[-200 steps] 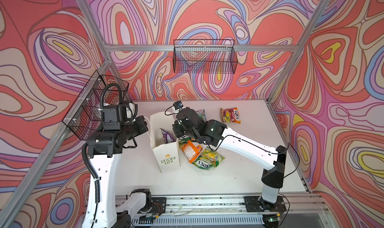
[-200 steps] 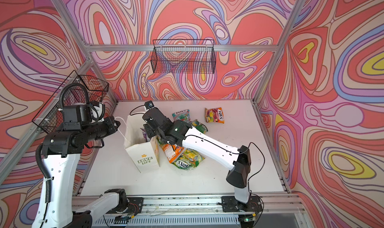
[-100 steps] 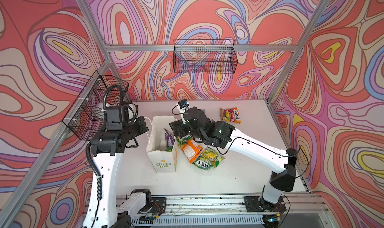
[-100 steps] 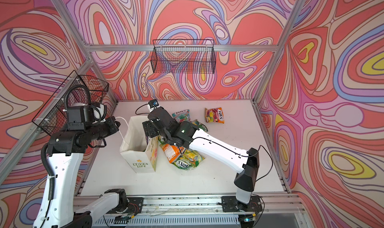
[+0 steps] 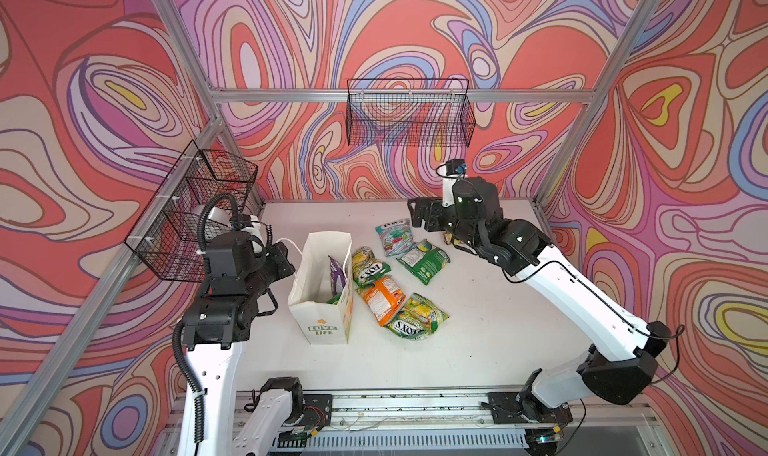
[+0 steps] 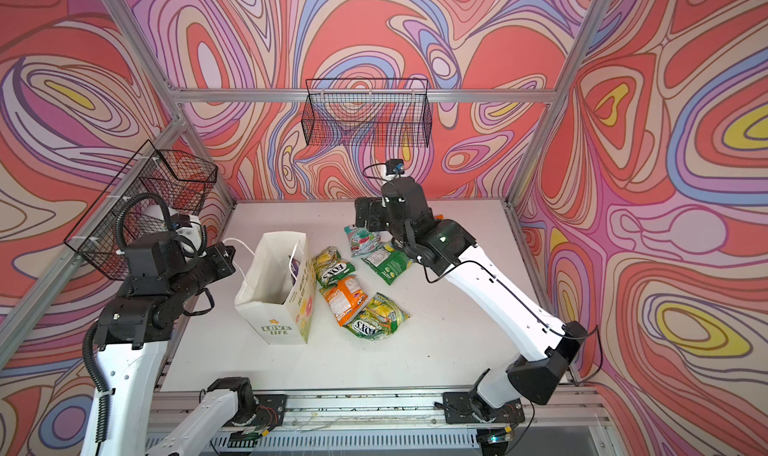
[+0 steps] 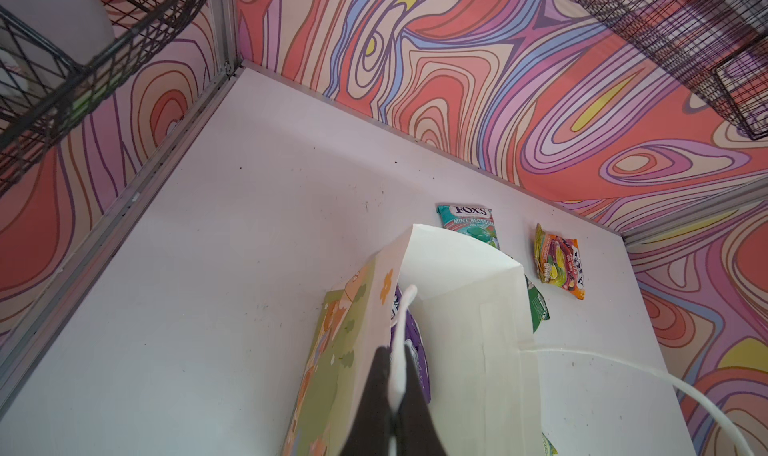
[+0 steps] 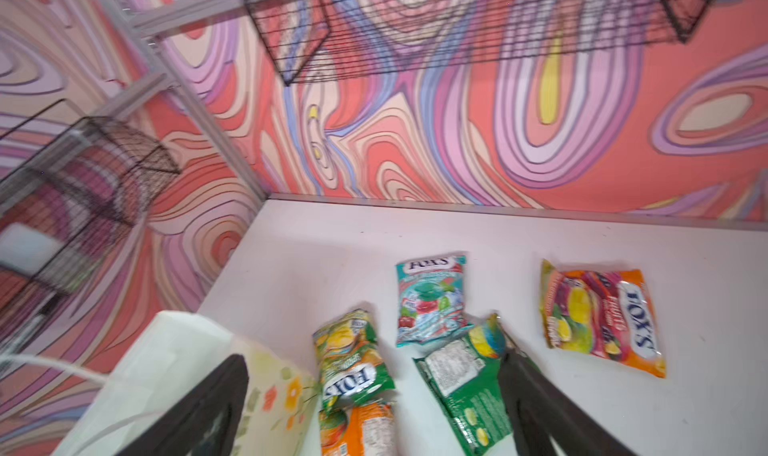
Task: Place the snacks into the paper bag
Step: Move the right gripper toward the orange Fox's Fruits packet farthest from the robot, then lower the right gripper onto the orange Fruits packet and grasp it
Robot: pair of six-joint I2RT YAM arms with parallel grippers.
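**Bag gripped, right hand empty**

The left gripper (image 7: 395,362) pinches the cord handle (image 7: 404,325) tight. The right gripper (image 8: 372,360) gapes wide, holding nothing, over loose snacks (image 8: 430,304). The paper bag (image 5: 324,325) stands centre-left in both top views, a purple packet (image 5: 337,273) inside.

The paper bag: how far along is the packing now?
Done: a purple packet stands inside the paper bag, and something green shows beneath it. In hand: the left gripper is shut on the bag's cord handle; the right gripper is open and empty. Left: six on the table: teal packet, green packet, yellow-green packet, orange packet, front yellow-green packet, fruit-print packet.
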